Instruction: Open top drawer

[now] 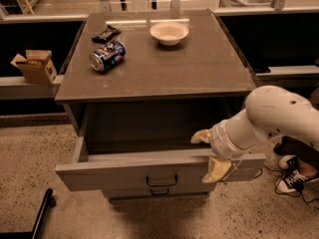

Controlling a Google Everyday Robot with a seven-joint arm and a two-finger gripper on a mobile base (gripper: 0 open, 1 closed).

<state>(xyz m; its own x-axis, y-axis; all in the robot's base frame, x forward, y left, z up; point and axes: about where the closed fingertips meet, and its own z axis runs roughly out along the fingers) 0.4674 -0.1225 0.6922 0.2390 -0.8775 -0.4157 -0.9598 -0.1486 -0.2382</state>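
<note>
The top drawer is a wide grey drawer with a small dark bail handle at its centre. It stands pulled well out of the cabinet, and its inside is dark. My gripper sits at the right end of the drawer front. One tan finger is inside the drawer behind the front panel, the other is in front of it, so the jaws straddle the panel's top edge. The white arm reaches in from the right. A narrower drawer's handle shows just below.
On the cabinet top lie a blue can on its side, a dark wrapper and a white bowl. A cardboard box sits on a ledge at left. Shoes are at right, a black bar at lower left.
</note>
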